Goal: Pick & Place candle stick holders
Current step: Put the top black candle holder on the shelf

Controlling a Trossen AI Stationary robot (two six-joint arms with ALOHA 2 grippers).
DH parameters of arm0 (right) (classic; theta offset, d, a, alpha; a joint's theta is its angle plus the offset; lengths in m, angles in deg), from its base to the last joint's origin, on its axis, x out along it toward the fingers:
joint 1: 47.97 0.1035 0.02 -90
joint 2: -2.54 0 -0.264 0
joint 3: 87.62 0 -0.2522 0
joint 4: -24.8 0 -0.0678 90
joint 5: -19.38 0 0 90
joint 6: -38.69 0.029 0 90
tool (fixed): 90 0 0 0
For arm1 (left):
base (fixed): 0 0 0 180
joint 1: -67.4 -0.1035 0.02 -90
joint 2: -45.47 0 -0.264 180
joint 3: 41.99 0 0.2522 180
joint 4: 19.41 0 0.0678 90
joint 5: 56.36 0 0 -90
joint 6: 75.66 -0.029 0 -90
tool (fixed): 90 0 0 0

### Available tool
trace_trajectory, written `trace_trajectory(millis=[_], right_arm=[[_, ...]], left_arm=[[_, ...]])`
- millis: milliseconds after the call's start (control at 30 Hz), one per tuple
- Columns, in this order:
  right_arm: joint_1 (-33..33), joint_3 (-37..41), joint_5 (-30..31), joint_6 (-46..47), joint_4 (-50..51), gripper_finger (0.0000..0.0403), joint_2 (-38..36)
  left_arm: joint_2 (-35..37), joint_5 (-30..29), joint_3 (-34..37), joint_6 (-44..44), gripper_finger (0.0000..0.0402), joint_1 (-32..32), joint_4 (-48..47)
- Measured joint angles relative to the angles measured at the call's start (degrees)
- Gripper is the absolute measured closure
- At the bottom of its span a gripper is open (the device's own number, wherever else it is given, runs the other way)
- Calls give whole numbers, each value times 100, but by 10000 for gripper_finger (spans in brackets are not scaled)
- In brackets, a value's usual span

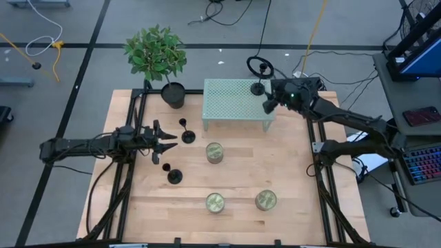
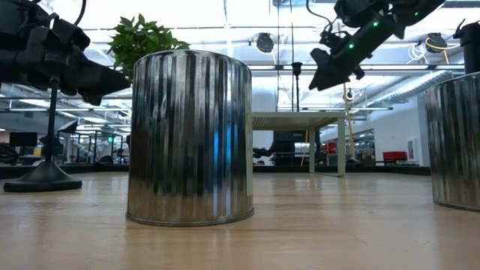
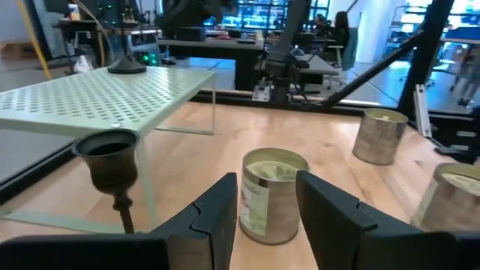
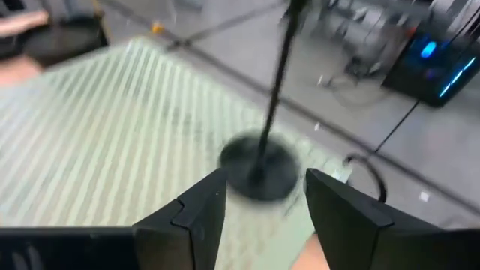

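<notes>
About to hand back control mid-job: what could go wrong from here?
The right gripper, fingers open, hovers close beside the holder on the shelf, near the shelf's back corner; a nudge could tip it off. The left gripper, open, sits between two holders and could topple either.

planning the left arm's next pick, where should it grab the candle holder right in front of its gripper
Grip the thin upright stem of the candle stick holder, below the cup, coming in level from the left gripper side. The stem is the narrowest part and stands vertical, so the open fingers can close around it; the flat base is too wide.
</notes>
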Motion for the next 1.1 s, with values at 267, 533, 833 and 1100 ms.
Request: trace_trajectory(millis=[267, 533, 833, 1100], right_arm=[[852, 250, -8, 951, 1319, 236, 43], [1649, 1271, 58, 855, -256, 238, 18], [1838, 1589, -3, -58, -1104, 238, -323], [1838, 1589, -6, -198, -1095, 238, -667]], left_arm=[[-521, -1187, 0, 118, 256, 412, 6], [-1646, -2113, 0, 314, 256, 514, 899], [-3034, -2647, 0, 331, 257, 510, 2138], [-3951, -3210, -5, 405, 256, 498, 2999]])
